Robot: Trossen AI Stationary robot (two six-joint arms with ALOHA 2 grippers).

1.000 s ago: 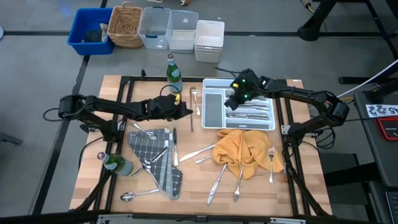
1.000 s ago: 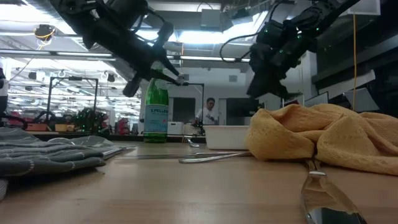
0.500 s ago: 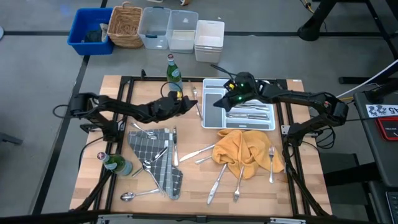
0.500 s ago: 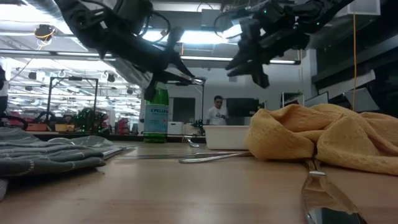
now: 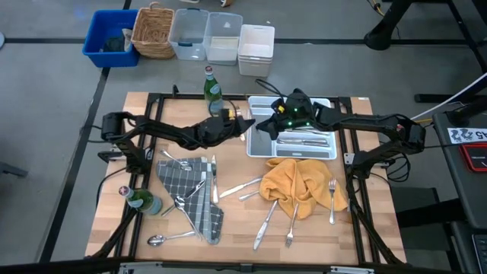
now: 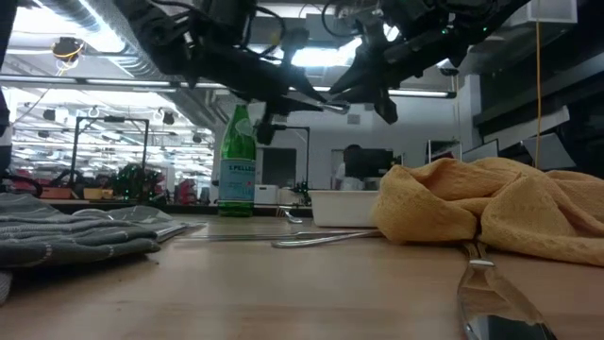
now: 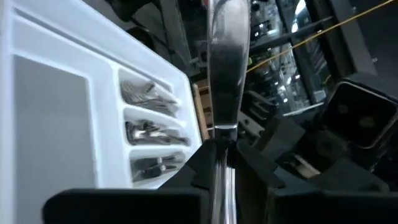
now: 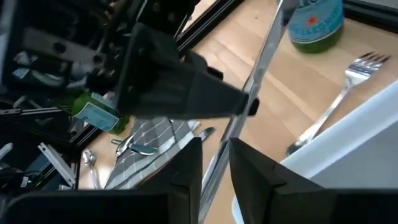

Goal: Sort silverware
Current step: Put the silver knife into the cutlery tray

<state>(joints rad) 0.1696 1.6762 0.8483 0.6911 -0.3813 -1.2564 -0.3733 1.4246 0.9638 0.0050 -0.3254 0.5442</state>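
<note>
the left gripper [image 5: 237, 119] and the right gripper [image 5: 262, 125] meet in the air over the near-left rim of the white tray [image 5: 253, 144], toward the table's [image 5: 236, 224] far edge; the left is closed on one knife [image 7: 224, 93], the right is part open beside it; more silverware [image 5: 304, 140] fills the tray's compartments, and other pieces lie across the grey cloth [image 5: 194, 190] and beside the yellow cloth [image 5: 297, 183].

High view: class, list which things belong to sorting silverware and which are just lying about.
Job: white tray; sorted silverware in it; loose silverware; utensil held by left gripper, with right gripper beside it above the tray's edge.
Lying about: yellow cloth; grey cloth; green bottles; storage bins.
</note>
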